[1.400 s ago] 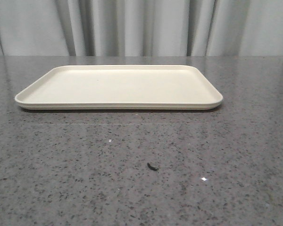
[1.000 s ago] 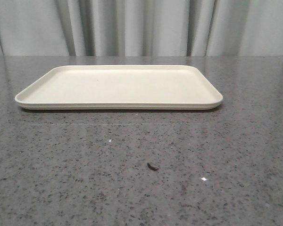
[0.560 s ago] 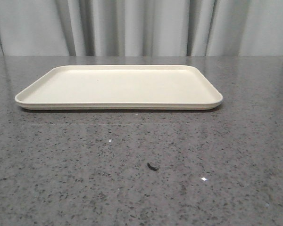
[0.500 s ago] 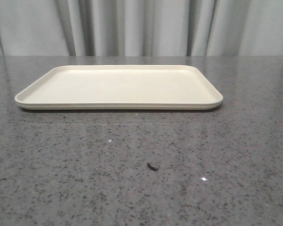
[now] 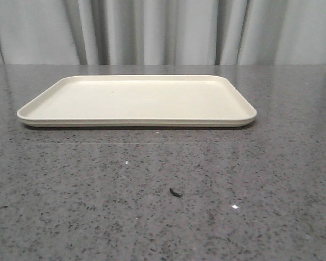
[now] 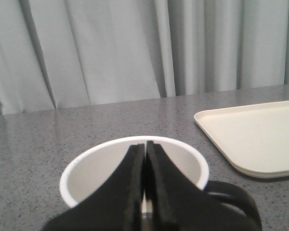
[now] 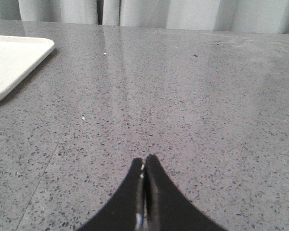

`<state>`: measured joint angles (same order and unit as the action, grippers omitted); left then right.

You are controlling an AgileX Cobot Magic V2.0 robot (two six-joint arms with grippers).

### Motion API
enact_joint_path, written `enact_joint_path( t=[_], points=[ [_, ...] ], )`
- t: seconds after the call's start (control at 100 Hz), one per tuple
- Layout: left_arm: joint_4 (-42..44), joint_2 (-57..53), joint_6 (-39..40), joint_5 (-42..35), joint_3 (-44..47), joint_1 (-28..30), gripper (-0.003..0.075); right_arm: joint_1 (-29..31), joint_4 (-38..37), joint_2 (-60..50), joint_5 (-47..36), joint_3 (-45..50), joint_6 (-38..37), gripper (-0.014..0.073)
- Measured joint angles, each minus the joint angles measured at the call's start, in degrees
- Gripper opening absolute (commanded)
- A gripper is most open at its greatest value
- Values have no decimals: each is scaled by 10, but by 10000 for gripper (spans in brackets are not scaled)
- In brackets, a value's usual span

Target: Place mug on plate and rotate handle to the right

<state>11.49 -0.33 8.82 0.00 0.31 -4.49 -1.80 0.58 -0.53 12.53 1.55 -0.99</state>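
The cream plate [image 5: 136,100] lies flat at the back middle of the grey table; neither the mug nor a gripper shows in the front view. In the left wrist view the white mug [image 6: 94,175] stands upright on the table beside the plate [image 6: 253,139], apart from it. Its black handle [image 6: 237,198] points toward the plate side. My left gripper [image 6: 145,145] is shut and empty, its tips close together in front of the mug's open mouth. My right gripper [image 7: 144,159] is shut and empty over bare table, with the plate's corner [image 7: 9,62] off to one side.
A small dark speck [image 5: 175,192] lies on the table in front of the plate. Grey curtains [image 5: 163,30] hang behind the table's far edge.
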Motion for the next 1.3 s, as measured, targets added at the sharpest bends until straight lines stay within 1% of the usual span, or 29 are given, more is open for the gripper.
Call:
enact_joint_path(
  t=[0.36, 0.79, 0.95, 1.07, 1.19, 1.3],
  points=[
    [0, 0, 0, 0, 0, 0, -19, 0, 0, 0, -12, 0, 0, -99],
    [0, 0, 0, -52, 0, 0, -19, 0, 8, 0, -25, 0, 0, -99],
    [0, 0, 0, -107, 0, 0, -19, 0, 50, 0, -75, 0, 0, -99],
    [-10, 0, 2, -156, -2, 0, -19, 0, 110, 0, -125, 0, 0, -99],
    [-41, 0, 35, -164, -15, 0, -19, 0, 195, 0, -146, -4, 0, -99],
    [-54, 0, 72, -163, -45, 0, -19, 0, 223, 0, -146, -35, 0, -99]
  ],
)
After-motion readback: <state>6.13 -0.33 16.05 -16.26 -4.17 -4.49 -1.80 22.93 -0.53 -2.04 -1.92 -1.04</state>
